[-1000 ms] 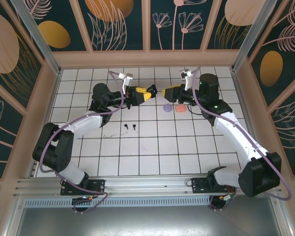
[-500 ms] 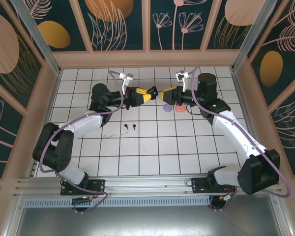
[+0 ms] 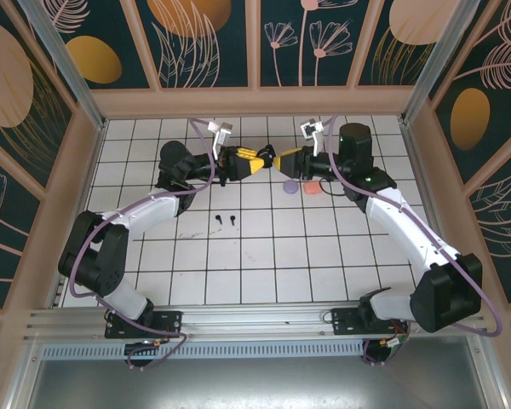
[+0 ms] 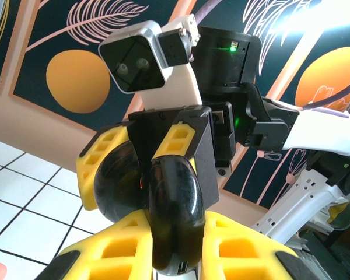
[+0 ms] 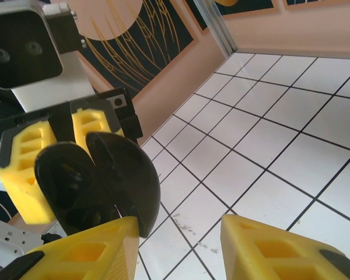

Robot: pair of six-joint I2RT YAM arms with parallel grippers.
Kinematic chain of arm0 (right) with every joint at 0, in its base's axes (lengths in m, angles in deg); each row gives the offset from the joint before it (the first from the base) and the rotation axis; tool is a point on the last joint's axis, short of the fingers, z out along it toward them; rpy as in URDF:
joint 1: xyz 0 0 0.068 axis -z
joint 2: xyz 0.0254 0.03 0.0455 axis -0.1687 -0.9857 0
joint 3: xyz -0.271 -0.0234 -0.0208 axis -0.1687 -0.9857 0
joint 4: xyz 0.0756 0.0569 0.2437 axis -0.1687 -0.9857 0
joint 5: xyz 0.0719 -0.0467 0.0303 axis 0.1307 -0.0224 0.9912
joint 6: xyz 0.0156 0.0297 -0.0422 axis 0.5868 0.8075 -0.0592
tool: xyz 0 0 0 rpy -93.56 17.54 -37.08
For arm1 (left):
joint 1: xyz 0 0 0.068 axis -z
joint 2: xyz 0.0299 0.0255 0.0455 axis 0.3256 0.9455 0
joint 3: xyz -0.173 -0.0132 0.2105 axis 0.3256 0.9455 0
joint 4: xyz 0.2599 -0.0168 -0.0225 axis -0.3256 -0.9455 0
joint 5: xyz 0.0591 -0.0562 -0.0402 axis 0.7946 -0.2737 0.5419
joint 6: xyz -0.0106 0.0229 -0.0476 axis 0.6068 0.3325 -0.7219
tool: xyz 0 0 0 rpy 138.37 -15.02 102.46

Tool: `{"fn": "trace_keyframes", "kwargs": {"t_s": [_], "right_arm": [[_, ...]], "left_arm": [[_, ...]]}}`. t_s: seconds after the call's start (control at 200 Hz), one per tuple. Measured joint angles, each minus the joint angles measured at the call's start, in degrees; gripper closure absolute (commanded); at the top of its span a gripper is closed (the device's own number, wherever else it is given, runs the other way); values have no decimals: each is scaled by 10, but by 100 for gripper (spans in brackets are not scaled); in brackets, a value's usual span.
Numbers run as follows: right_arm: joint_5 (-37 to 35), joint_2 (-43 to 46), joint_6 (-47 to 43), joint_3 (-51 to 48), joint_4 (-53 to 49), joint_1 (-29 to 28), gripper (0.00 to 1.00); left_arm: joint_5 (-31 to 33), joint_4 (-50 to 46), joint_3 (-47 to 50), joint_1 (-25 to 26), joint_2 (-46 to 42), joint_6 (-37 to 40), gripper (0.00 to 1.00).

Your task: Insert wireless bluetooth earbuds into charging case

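1. Earbuds, two in count and both black, lie on the tiled bench [image 3: 324,256]: one earbud [image 3: 217,220] just beside the other earbud [image 3: 232,220], well apart from both grippers.
2. Charging cases number three. The black case [image 4: 175,216] is held up above the far part of the bench, its lid swung open.
3. The left gripper [image 3: 257,162] pinches the black case between its two yellow fingers.
4. The right gripper [image 5: 175,245] faces it with its two fingers spread wide, one finger close against the open case's rim.
5. A lilac case [image 3: 289,186] and a coral case [image 3: 312,188] sit side by side on the bench, under the right gripper.
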Motion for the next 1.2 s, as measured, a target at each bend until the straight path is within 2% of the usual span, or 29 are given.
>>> {"fn": "trace_keyframes", "kwargs": {"t_s": [0.661,0.886,1.116,1.201], "right_arm": [[-9,3,-1,10,-8,-3,64],[-8,-5,-1,19,-8,-8,76],[-12,-11,0,29,-15,-12,100],[-13,-12,-2,34,-22,-12,100]], "left_arm": [[0,0,-6,8,3,0,100],[3,-4,-6,8,4,0,100],[13,-7,-7,7,6,0,100],[15,-7,-7,8,6,0,100]]}}
